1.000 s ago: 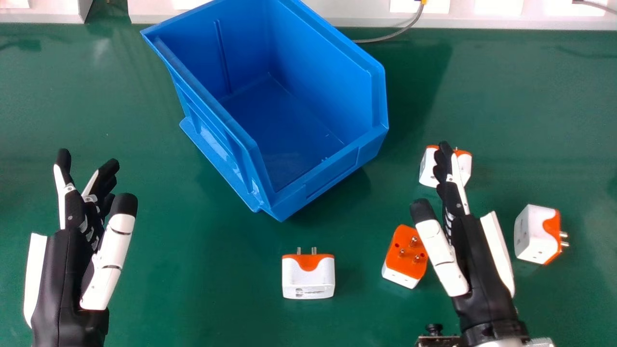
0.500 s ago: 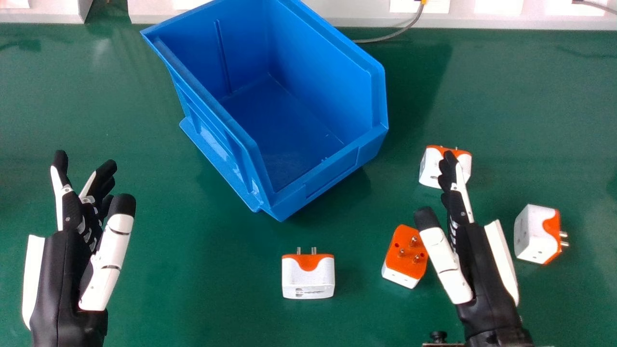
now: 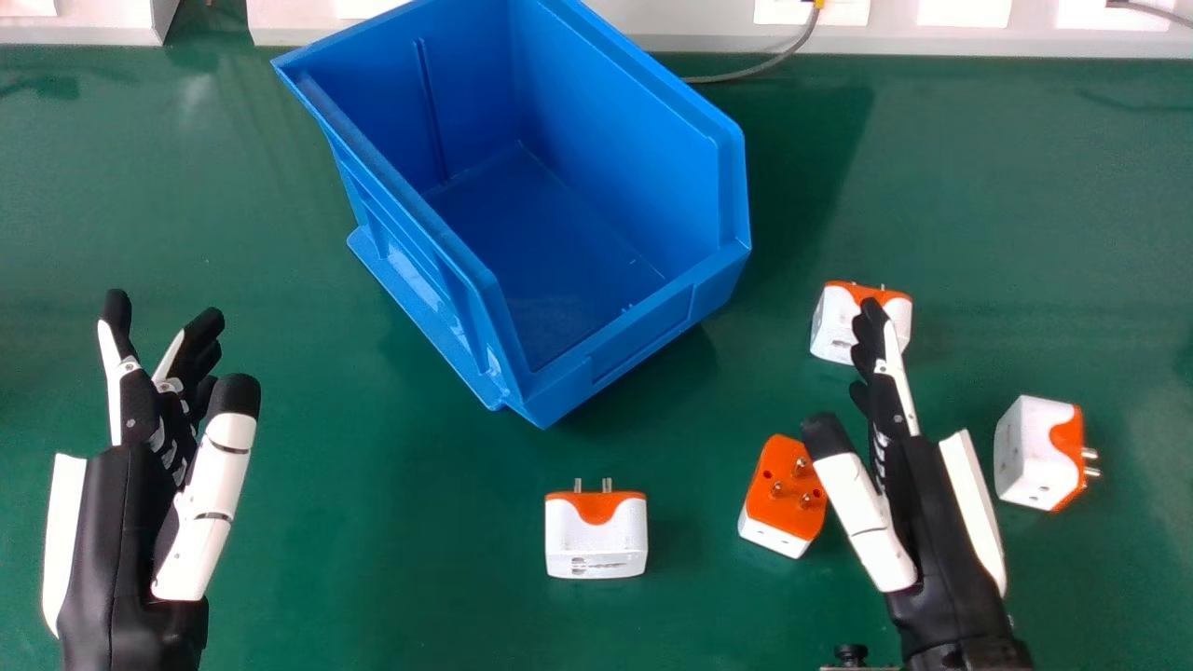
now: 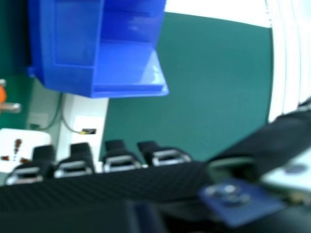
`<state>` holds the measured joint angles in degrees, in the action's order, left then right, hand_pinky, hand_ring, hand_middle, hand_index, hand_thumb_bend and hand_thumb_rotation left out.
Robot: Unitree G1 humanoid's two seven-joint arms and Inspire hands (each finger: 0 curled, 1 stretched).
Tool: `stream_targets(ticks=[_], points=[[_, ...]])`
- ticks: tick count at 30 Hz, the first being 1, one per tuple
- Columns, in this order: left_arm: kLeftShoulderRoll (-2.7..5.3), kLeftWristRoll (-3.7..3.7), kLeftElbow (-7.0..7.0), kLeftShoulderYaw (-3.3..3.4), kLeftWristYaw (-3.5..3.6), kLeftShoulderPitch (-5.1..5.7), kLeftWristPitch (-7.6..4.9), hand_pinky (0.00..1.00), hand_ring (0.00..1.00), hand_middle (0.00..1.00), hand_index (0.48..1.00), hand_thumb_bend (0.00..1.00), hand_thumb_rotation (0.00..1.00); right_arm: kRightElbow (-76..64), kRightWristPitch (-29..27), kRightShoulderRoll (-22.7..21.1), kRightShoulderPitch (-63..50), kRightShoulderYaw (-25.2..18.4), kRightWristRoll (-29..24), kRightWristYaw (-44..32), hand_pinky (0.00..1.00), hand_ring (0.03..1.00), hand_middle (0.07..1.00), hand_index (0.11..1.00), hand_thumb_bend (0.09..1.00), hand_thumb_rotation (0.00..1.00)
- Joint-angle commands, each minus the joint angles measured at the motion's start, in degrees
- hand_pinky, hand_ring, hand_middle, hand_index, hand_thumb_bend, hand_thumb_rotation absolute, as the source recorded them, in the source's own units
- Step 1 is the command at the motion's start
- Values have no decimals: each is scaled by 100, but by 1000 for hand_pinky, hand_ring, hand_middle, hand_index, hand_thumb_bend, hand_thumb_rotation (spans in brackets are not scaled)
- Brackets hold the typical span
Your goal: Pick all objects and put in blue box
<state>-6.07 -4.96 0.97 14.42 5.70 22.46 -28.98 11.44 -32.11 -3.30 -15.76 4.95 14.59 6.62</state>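
Above the green table, your left hand and right hand were uncurled; centring the orange-faced adapter before gripping seemed best.

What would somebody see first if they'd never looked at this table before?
Probably the big blue box, at the middle top of the head view. Next, maybe the robot's black and white hands: left hand at the left, right hand among orange and white plugs.

free room left of blue box
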Motion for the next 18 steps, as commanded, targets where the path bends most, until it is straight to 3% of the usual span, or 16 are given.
stream_targets(ticks=[1,3,5,10,12,15,18], points=[[-21,76,130,45,-61,59,-108,941,941,925,918,557,764,-2,-135,-67,8,4,78,65,994,1000,1000,1000,580,1000],[-19,87,143,44,-70,65,-115,942,943,927,921,534,765,21,-173,-187,32,10,261,95,999,1000,1000,1000,610,1000],[-6,33,153,36,-58,71,-113,945,945,926,919,565,760,-13,-133,-338,26,16,357,27,1000,1000,1000,1000,621,1000],[-16,114,168,38,-116,84,-122,938,942,924,916,546,747,-133,37,-590,-1,-3,676,109,993,1000,1000,1000,729,906],[-21,50,142,35,-80,79,-142,933,941,927,920,524,754,-118,55,-624,3,-1,730,148,982,1000,1000,1000,717,864],[-69,-27,76,38,10,48,-183,982,967,951,953,498,886,-63,84,-653,30,21,786,188,969,1000,1000,1000,705,839],[-91,59,78,57,-10,59,-151,998,992,974,979,491,985,10,136,-697,74,39,920,227,959,1000,1000,1000,688,847]])
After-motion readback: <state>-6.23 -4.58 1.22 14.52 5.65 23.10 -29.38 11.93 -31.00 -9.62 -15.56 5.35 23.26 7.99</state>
